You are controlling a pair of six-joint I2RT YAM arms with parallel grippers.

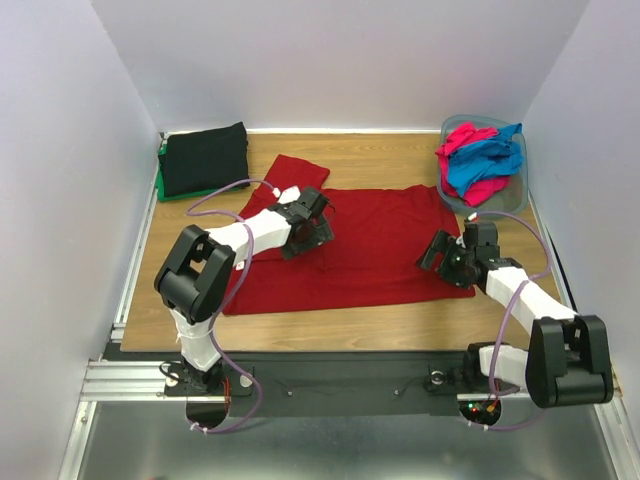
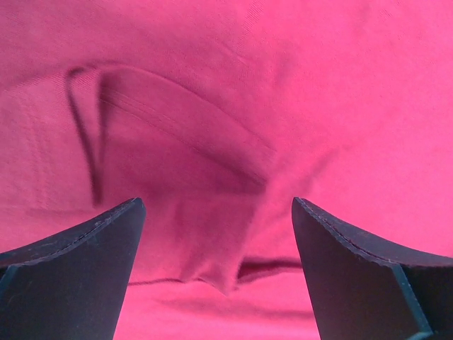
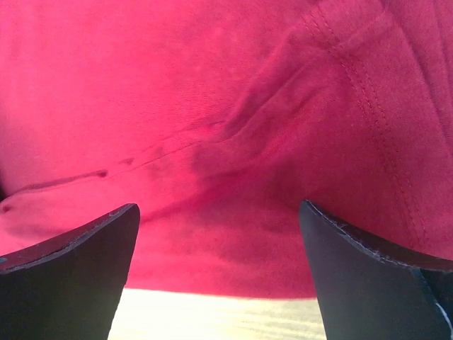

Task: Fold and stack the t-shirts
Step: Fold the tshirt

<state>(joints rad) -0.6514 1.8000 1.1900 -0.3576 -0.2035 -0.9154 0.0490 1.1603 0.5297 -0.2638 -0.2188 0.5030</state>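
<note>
Top view, dark red t-shirt [image 1: 375, 250]: a dark red t-shirt of soft cloth, short-sleeved, lies spread flat across the middle of the pale wooden table [image 1: 400, 150], with one sleeve pointing toward the far left.
Top view, folded stack: a black t-shirt [image 1: 205, 158], folded into a square, lies on a green t-shirt [image 1: 161, 172] at the far left corner; only a thin green edge shows.
Top view, grey-blue plastic tub [image 1: 521, 196]: it stands at the far right corner and holds bright pink t-shirts [image 1: 462, 140] and a blue t-shirt [image 1: 490, 162] in a crumpled heap.
Top view, left gripper [image 1: 312, 238]: it is over the left part of the dark red t-shirt, below the sleeve.
Top view, right gripper [image 1: 434, 262]: it is at the shirt's right near corner.
Left wrist view, left gripper [image 2: 216, 273]: its two dark fingers [image 2: 78, 276] stand wide apart, with nothing clamped between them.
Left wrist view, cloth: the dark red t-shirt [image 2: 283, 85] fills the view, and a raised fold runs across it ahead of the fingers.
Right wrist view, right gripper [image 3: 219, 273]: its fingers [image 3: 375, 283] are spread wide and grip nothing.
Right wrist view, cloth: the dark red t-shirt [image 3: 177, 92] has a stitched hem at the upper right and a crease across the middle; its edge lies between the fingers.
Right wrist view, table: a strip of pale wood [image 3: 212, 317] shows just below the shirt's edge.
</note>
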